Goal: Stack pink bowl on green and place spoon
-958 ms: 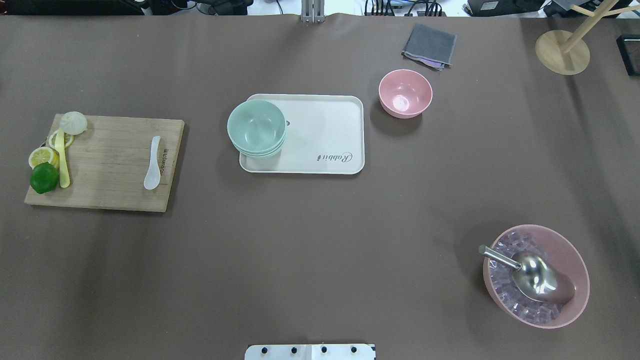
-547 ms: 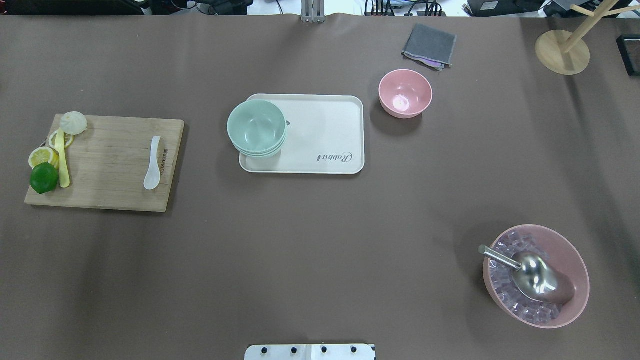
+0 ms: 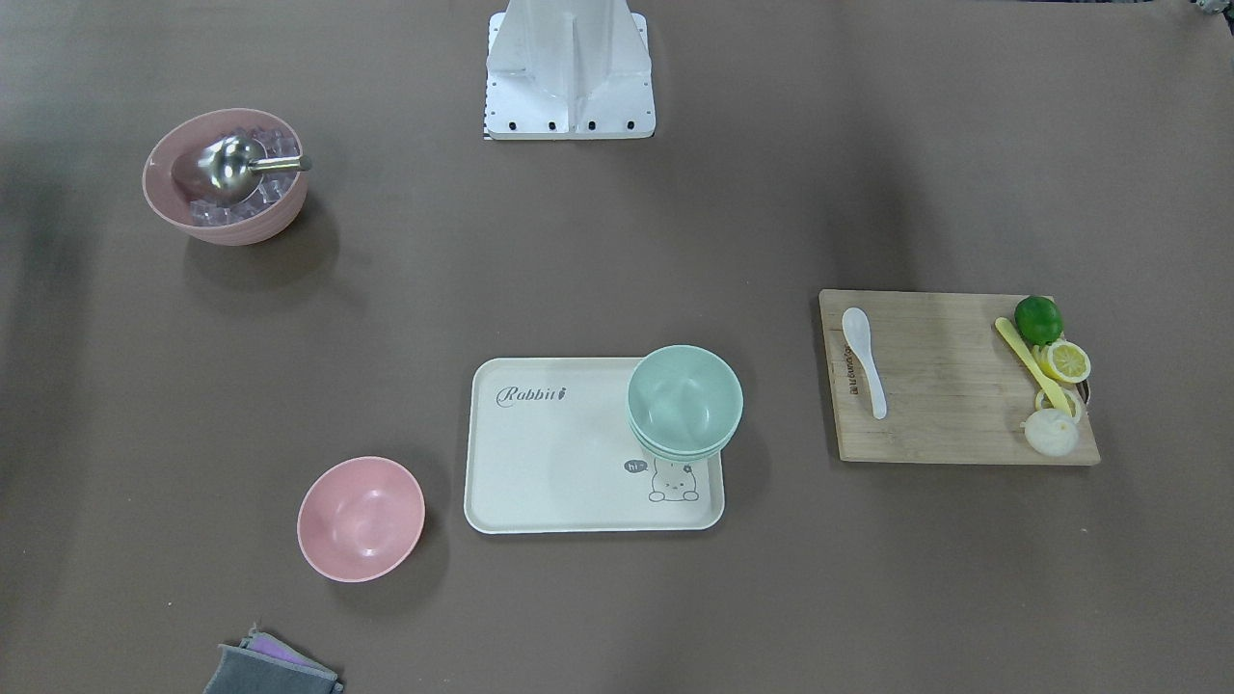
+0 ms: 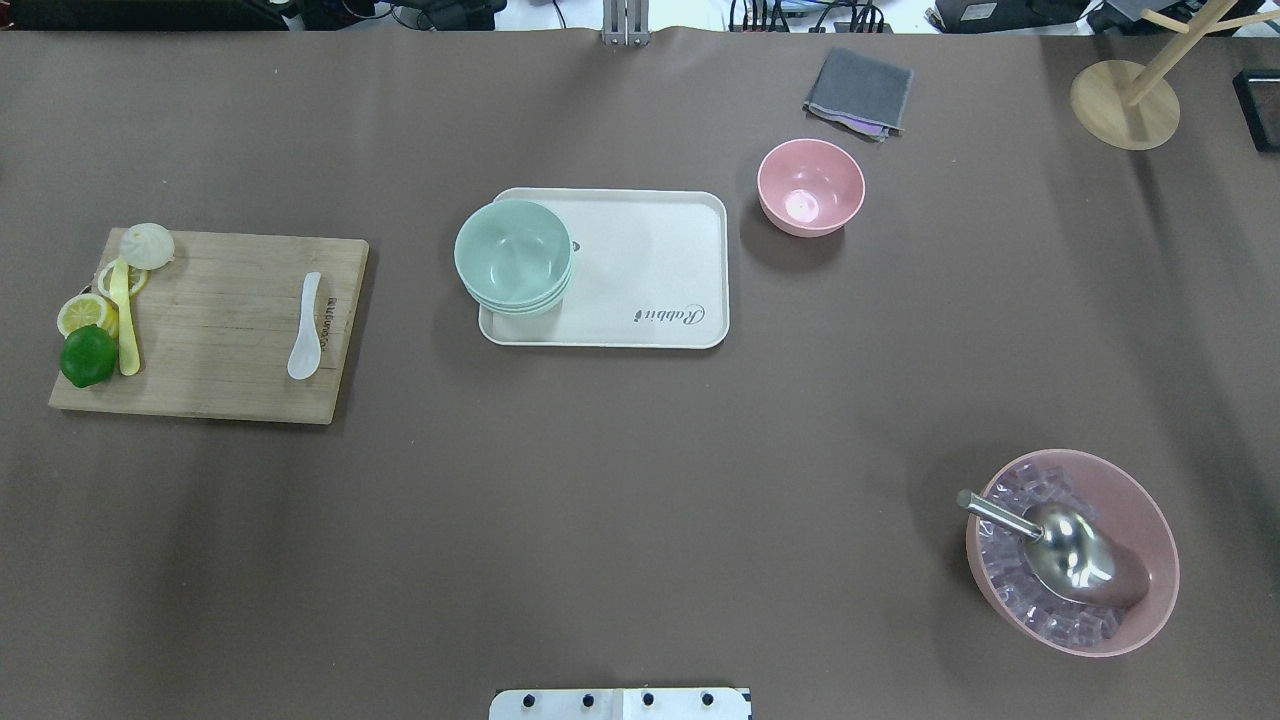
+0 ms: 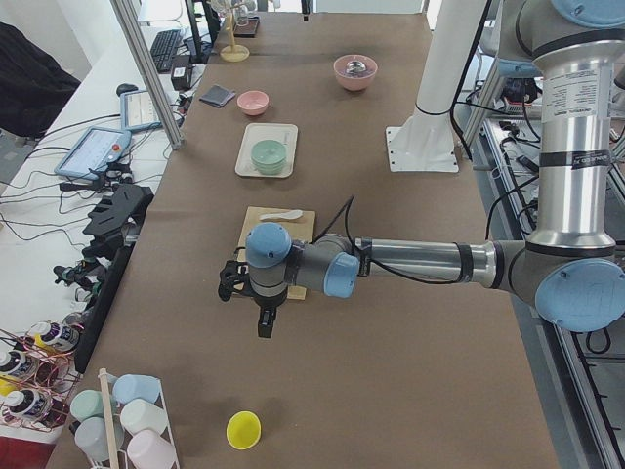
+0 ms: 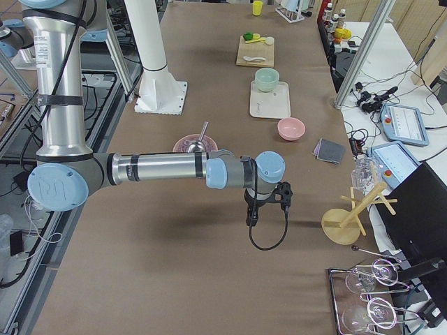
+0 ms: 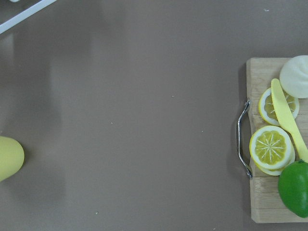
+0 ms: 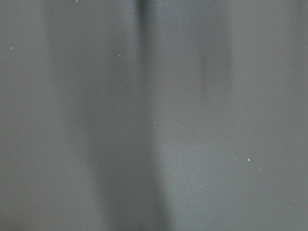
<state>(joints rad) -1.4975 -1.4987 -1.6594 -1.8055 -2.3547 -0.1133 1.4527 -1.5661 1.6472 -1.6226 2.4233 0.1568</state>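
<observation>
Pink bowl [image 4: 810, 187]: stands upright and empty on the bare worktop, just beside the far right corner of the cream tray [image 4: 660, 280], not touching it.
Green bowls [image 4: 514, 255]: a nested set on the left end of the tray; nothing is stacked on it yet.
Spoon [image 4: 306, 328]: lies on the wooden board [image 4: 220, 330], long axis from near to far, scoop toward the robot.
Direction for the bowl: it is on the right arm's side; from the right tool [image 6: 267, 208] it lies toward the middle of the worktop, well apart.
Direction for the spoon: the left tool [image 5: 250, 298] is nearer, beyond the board's outer end.
Right tool: holds nothing that I can see; whether the jaws are apart, I cannot tell.
Left tool: the same, I cannot tell.
</observation>
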